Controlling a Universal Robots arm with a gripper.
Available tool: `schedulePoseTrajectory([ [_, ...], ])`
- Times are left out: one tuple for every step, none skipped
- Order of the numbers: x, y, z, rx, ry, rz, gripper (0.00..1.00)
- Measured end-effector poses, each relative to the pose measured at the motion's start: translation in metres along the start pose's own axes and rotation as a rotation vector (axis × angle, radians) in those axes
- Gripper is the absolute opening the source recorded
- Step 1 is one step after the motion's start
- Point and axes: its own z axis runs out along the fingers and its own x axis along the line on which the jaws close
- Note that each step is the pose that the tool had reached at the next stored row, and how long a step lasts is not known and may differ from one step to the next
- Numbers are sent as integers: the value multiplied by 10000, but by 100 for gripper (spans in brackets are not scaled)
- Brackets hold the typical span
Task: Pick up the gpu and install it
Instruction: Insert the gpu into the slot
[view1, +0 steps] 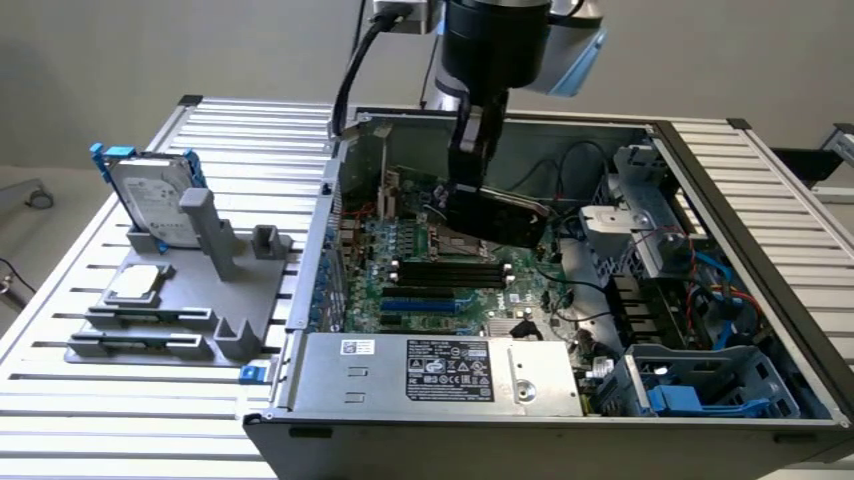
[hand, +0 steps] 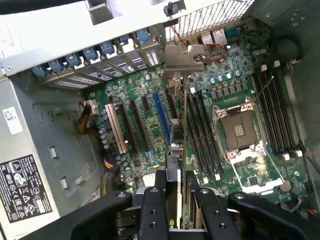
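My gripper (view1: 470, 205) reaches down into the open computer case (view1: 747, 200) and is shut on the gpu (view1: 518, 222), a thin black card held on edge above the green motherboard (view1: 441, 275). In the wrist view the gpu (hand: 181, 135) appears edge-on, running away from my gripper (hand: 182, 202) to its silver bracket (hand: 184, 60) near the case's rear slot openings. The black fingers (hand: 152, 210) press on both of its faces. The card hangs over the board between the blue expansion slot (hand: 161, 117) and the black memory slots (hand: 200, 135).
The bare CPU socket (hand: 240, 131) lies beside the memory slots. The power supply (view1: 427, 372) fills the case's near side, and drive bays with cables (view1: 667, 270) fill the exterior view's right. Outside the case, a grey fixture (view1: 174, 310) holds a hard drive with blue rails (view1: 154, 190) and a small silver chip (view1: 138, 283).
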Motion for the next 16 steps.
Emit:
schedulePoseTrajectory([
  [0, 0, 5, 7, -13, -187, 27],
  [-1, 0, 11, 14, -26, -365, 27],
  [-1, 0, 17, 21, -39, -545, 27],
  [-1, 0, 22, 28, -52, -726, 27],
  [-2, 0, 28, 35, -66, -921, 27],
  [-2, 0, 33, 42, -79, -1096, 27],
  [-2, 0, 39, 49, -93, -1274, 27],
  [-3, 0, 45, 55, -108, -1456, 27],
  [-3, 0, 50, 61, -123, -1635, 27],
  [-3, 0, 57, 68, -139, -1820, 27],
  [-4, 0, 63, 74, -155, -2001, 27],
  [-4, 0, 70, 81, -171, -2179, 27],
  [-5, 0, 77, 88, -187, -2360, 27],
  [-5, 0, 85, 96, -205, -2539, 27],
  [-6, 1, 96, 105, -226, -2724, 27],
  [-5, 7, 107, 111, -247, -2846, 27],
])
